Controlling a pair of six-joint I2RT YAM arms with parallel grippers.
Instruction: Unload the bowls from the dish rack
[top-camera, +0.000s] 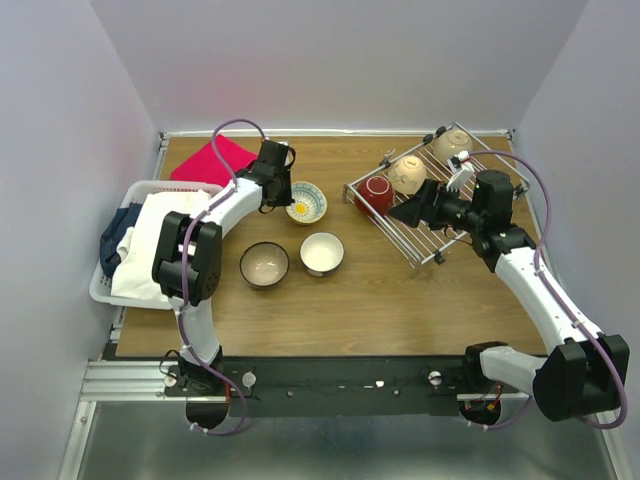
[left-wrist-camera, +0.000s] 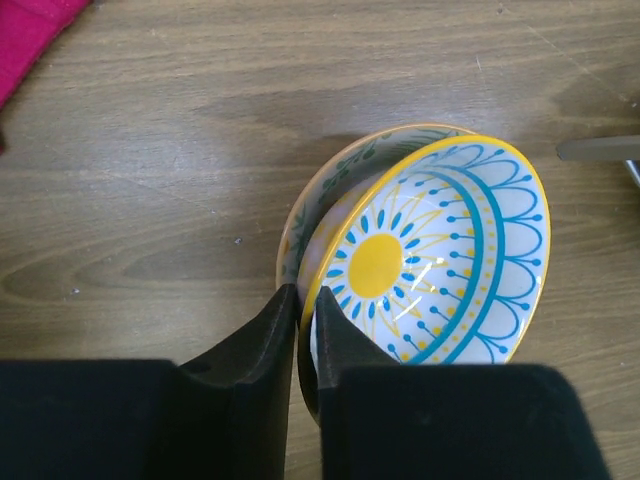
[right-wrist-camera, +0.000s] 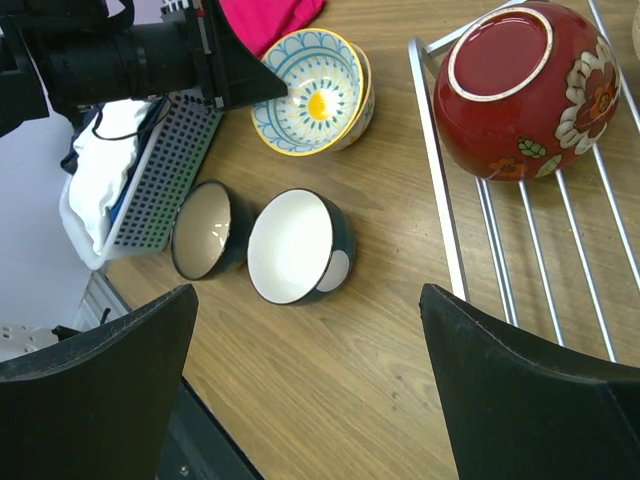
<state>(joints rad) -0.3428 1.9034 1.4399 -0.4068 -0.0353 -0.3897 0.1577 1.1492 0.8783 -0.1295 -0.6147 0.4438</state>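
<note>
Here, the left gripper (left-wrist-camera: 306, 297) pinches the rim of the sun-patterned bowl (left-wrist-camera: 440, 260), tilted inside another bowl (left-wrist-camera: 315, 200) on the table (left-wrist-camera: 150, 200), as the right gripper (right-wrist-camera: 307, 300) gapes empty by the dish rack (right-wrist-camera: 441, 200); we want the fingers (left-wrist-camera: 250, 370) parted fully, then a straight lift.

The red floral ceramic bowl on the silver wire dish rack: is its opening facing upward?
No, the red floral bowl lies upside down on the wire dish rack, its foot ring facing up.
</note>
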